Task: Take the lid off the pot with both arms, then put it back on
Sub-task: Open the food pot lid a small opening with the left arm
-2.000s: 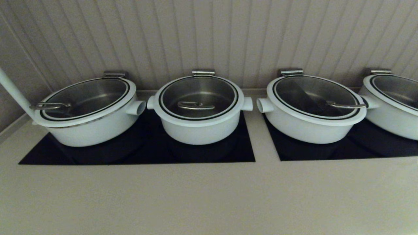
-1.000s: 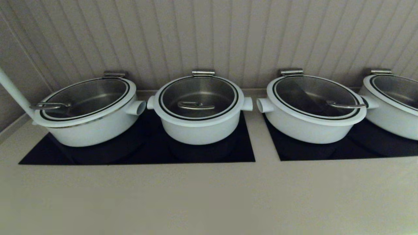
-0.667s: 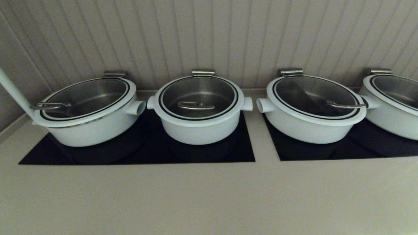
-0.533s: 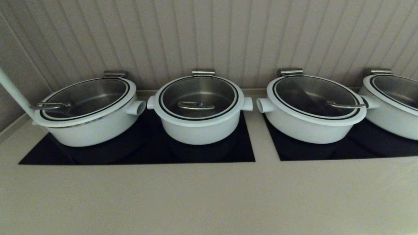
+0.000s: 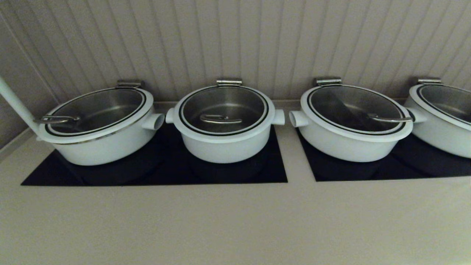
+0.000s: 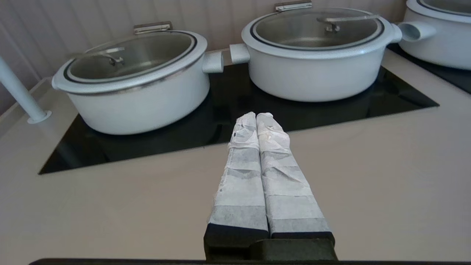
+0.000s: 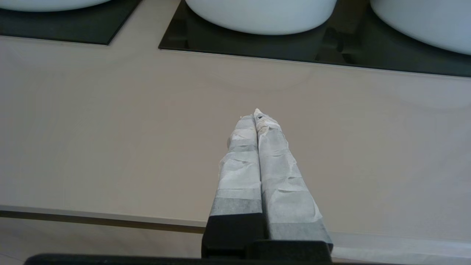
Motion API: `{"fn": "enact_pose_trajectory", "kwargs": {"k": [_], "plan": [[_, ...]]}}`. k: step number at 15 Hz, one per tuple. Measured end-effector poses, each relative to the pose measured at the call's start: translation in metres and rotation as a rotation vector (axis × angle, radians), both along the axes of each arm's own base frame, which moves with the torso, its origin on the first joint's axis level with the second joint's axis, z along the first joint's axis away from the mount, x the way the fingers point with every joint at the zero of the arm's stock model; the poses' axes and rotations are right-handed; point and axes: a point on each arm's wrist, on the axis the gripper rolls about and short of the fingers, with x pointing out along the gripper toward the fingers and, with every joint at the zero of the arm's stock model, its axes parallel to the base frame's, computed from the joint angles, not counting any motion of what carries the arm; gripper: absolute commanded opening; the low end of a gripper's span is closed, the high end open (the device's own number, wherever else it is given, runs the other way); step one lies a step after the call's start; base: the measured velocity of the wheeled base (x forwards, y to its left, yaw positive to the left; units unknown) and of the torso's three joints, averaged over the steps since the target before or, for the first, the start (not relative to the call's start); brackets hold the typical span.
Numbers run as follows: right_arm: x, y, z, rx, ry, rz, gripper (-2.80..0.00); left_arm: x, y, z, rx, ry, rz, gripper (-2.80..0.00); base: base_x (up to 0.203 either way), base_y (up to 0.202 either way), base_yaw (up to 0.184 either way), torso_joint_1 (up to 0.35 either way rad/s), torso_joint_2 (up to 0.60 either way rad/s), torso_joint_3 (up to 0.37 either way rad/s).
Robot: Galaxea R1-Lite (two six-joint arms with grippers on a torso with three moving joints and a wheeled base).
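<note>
The pot (image 5: pixel 226 149) is the small deep white one, second from the left, on the left black cooktop. The lid (image 5: pixel 235 105) sits closed on it, with the arched steel handle (image 5: pixel 220 119) at its centre. Neither arm shows in the head view. My left gripper (image 6: pixel 256 116) is shut and empty, with taped fingers, low over the counter in front of the pot (image 6: pixel 316 75) and its lid (image 6: pixel 294 31). My right gripper (image 7: pixel 256 115) is shut and empty over the bare beige counter (image 7: pixel 110 129), near its front edge.
A wide white pot (image 5: pixel 99 143) stands left of the small pot, and two more (image 5: pixel 349 141) (image 5: pixel 441 125) stand on the right cooktop (image 5: pixel 390 169). A white pole (image 5: pixel 14 101) rises at far left. A ribbed wall runs behind the pots.
</note>
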Motion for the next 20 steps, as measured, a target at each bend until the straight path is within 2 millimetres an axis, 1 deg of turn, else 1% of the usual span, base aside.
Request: {"fn": "enact_pose_trajectory", "kwargs": {"k": [4, 6, 8, 16, 20], "plan": [[0.000, 0.000, 0.000, -0.001, 0.000, 0.001, -2.80, 0.015, 0.000, 0.035, 0.001, 0.046, -0.018, -2.80, 0.000, 0.000, 0.000, 0.000, 0.00, 0.000], [0.000, 0.000, 0.000, -0.002, 0.000, 0.001, -2.80, 0.024, -0.002, 0.049, 0.013, 0.072, -0.094, -2.80, 0.000, 0.000, 0.000, 0.000, 0.00, 0.000], [0.000, 0.000, 0.000, -0.002, 0.000, 0.001, -2.80, 0.035, -0.003, 0.057, 0.040, 0.108, -0.160, -2.80, 0.000, 0.000, 0.000, 0.000, 0.00, 0.000], [0.000, 0.000, 0.000, -0.004, 0.000, 0.001, -2.80, 0.083, -0.007, 0.076, 0.051, 0.265, -0.287, -2.80, 0.000, 0.000, 0.000, 0.000, 0.00, 0.000], [0.000, 0.000, 0.000, -0.006, 0.000, 0.002, -2.80, 0.107, -0.018, 0.085, 0.065, 0.323, -0.426, -2.80, 0.000, 0.000, 0.000, 0.000, 0.00, 0.000]]}}
